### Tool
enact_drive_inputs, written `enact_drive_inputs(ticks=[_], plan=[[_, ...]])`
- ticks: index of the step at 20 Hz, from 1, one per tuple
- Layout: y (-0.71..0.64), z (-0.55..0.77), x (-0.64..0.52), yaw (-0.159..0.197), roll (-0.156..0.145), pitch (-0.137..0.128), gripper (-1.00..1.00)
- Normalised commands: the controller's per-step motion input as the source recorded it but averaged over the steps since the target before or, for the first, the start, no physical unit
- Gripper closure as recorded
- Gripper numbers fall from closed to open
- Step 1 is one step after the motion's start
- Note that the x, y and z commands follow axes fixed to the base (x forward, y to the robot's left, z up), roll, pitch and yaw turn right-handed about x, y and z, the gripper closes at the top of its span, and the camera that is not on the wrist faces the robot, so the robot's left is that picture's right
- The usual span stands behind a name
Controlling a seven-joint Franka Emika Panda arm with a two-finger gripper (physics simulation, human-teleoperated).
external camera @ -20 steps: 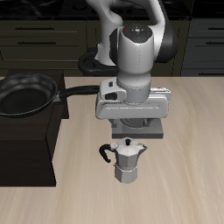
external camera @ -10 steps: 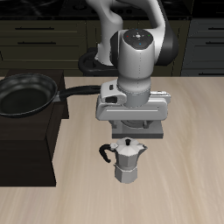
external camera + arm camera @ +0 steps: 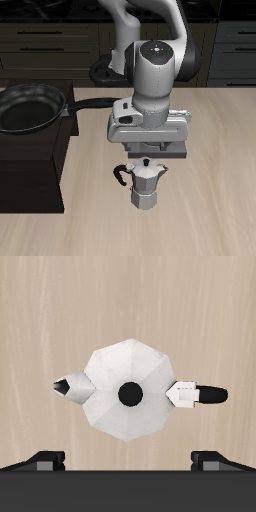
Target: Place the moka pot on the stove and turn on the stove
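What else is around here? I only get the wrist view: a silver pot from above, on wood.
Observer: A black frying pan sits on top of a large black cabinet.
Operator: Is the claw over the pot?
Observer: No, the open claw hangs just behind the moka pot, not touching it.
Operator: Where should the pot go?
Observer: Onto the stove, seemingly the dark slab right behind the pot, mostly hidden under the arm.

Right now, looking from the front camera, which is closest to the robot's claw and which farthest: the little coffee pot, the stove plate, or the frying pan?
1. The moka pot, just in front of the gripper.
2. The stove, just behind it, mostly hidden by the arm.
3. The frying pan, far off on the black cabinet.
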Motion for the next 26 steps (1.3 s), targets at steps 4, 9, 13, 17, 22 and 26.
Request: enact_drive_inputs(ticks=[4,9,13,17,22,26], plan=[[0.04,-0.24,0.05,0.022,0.001,0.036,-1.00],[0.03,-0.18,0.05,-0.008,0.014,0.029,-1.00],[0.09,-0.09,-0.01,0.014,0.000,0.021,-1.00],[0.01,-0.02,-0.02,0.007,0.005,0.009,-1.00],[-0.09,-0.05,-0.01,-0.002,-0.018,0.006,-1.00],[-0.14,0.00,0.00,-0.003,-0.016,0.002,-1.00]])
